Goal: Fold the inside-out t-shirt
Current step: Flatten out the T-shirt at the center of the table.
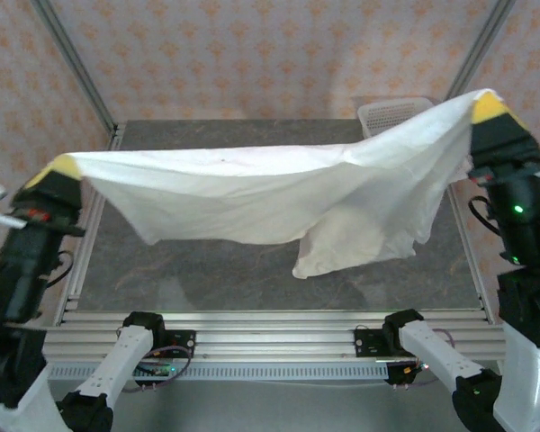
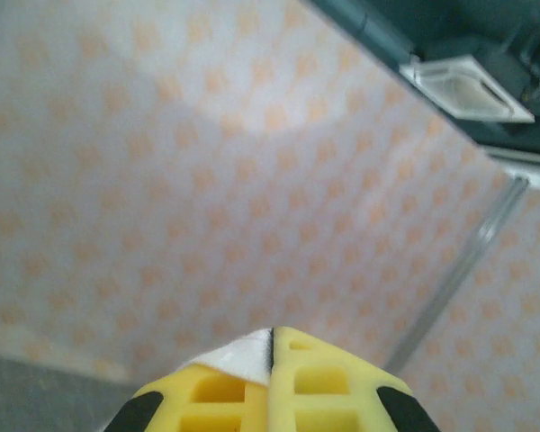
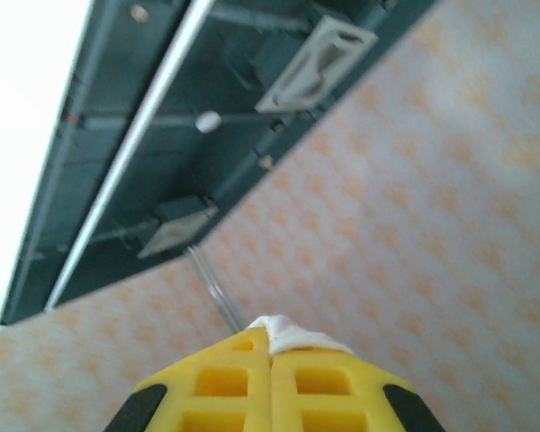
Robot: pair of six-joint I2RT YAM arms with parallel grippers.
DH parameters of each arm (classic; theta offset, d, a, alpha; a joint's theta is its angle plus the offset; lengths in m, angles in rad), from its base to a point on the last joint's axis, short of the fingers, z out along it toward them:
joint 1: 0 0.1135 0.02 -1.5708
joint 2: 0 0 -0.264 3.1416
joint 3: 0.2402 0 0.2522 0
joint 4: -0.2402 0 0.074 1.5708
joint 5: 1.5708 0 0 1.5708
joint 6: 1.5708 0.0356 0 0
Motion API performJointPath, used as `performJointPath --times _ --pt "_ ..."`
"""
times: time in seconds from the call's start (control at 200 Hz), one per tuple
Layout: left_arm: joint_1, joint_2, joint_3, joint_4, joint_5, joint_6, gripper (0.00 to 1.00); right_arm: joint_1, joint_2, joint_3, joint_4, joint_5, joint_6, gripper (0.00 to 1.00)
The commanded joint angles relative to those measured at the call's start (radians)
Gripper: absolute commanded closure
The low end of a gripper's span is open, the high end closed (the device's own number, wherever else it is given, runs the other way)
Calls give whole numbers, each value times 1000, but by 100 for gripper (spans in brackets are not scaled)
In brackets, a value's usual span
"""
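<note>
The white t-shirt (image 1: 279, 193) hangs stretched in the air above the table, held at both ends. My left gripper (image 1: 65, 166) is shut on its left corner, raised at the left edge. My right gripper (image 1: 488, 106) is shut on the right corner, higher up at the far right. The cloth sags in the middle and a loose fold droops lowest right of centre. In the left wrist view a bit of white t-shirt (image 2: 243, 355) pokes out between the yellow fingers of my left gripper (image 2: 272, 337). In the right wrist view a bit of the t-shirt (image 3: 292, 335) shows at the fingertips of my right gripper (image 3: 270, 331).
A white mesh basket (image 1: 391, 112) stands at the back right of the dark table (image 1: 207, 270), partly behind the cloth. Metal frame posts rise at both back corners. Aluminium rails run along the table's near edge.
</note>
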Motion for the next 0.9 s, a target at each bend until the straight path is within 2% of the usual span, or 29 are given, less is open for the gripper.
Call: performJointPath --times 0.0,0.115,0.2,0.275,0.36,0.465,0.621,0.746,0.891 --pt "9 71 13 -53 -165 94 100 -6 10 35 112 49 26 100" --pt "8 101 32 -81 -168 81 100 -6 64 89 55 21 65 100" --pt "8 36 -11 -1 -123 56 100 -6 71 129 63 -42 83 100" --pt "8 -16 -29 52 -159 48 100 -6 56 135 90 16 72 100" --pt "9 -9 59 -2 -181 69 100 -6 45 170 75 62 71 100" --pt "9 -10 133 -37 -169 79 100 -7 23 201 71 3 97 100" --pt "9 -50 141 -22 -156 65 100 -6 -35 168 136 -70 143 100" --pt "8 -54 141 -25 -157 52 100 -6 -61 162 121 -58 134 100" --pt "9 -23 121 -19 -172 72 100 -6 -39 147 64 40 100 100"
